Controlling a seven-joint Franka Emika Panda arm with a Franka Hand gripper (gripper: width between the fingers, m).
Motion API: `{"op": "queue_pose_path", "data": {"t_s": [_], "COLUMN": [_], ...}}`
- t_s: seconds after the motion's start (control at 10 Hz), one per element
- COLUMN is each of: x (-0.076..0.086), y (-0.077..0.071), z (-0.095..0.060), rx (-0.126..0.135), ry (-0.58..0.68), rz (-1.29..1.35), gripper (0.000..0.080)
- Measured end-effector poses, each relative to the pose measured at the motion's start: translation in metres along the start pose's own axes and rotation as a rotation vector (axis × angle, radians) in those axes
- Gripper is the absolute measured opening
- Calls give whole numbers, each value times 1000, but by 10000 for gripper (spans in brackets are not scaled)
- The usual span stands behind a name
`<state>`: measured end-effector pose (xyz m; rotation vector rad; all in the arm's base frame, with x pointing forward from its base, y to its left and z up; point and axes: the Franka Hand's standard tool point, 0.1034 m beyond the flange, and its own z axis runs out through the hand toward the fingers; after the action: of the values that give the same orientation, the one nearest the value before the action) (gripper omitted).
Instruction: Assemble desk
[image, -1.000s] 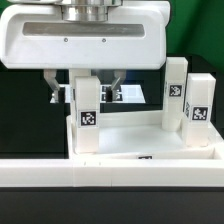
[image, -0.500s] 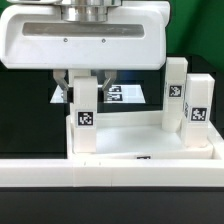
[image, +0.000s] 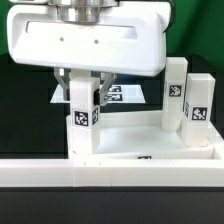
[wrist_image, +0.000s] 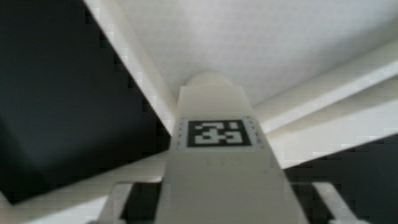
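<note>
Exterior view: the gripper (image: 82, 80) hangs beneath the arm's broad white housing, its two fingers (image: 64, 84) pinched against the sides of an upright white square leg (image: 83, 118), holding it. The leg carries a black-and-white tag and stands at the near corner of the rimmed white tabletop (image: 150, 142), toward the exterior view's left. Two more tagged legs (image: 187, 104) stand upright at the exterior view's right. Behind lies the marker board (image: 122, 94). A long white bar (image: 112, 176) spans the foreground. From the wrist, the held leg (wrist_image: 219, 140) points away between dark finger pads (wrist_image: 322, 193).
</note>
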<state>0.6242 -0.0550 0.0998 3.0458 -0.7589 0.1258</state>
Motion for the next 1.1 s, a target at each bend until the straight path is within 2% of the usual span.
{"op": "queue_pose_path", "data": {"t_s": [0.3, 0.8, 1.1], "x": [0, 0, 0], "y": [1, 1, 1], "z": [1, 1, 2], "rx": [11, 21, 21], "ry": [-2, -13, -13], "rz": [407, 830, 840], "gripper": [290, 290, 303]}}
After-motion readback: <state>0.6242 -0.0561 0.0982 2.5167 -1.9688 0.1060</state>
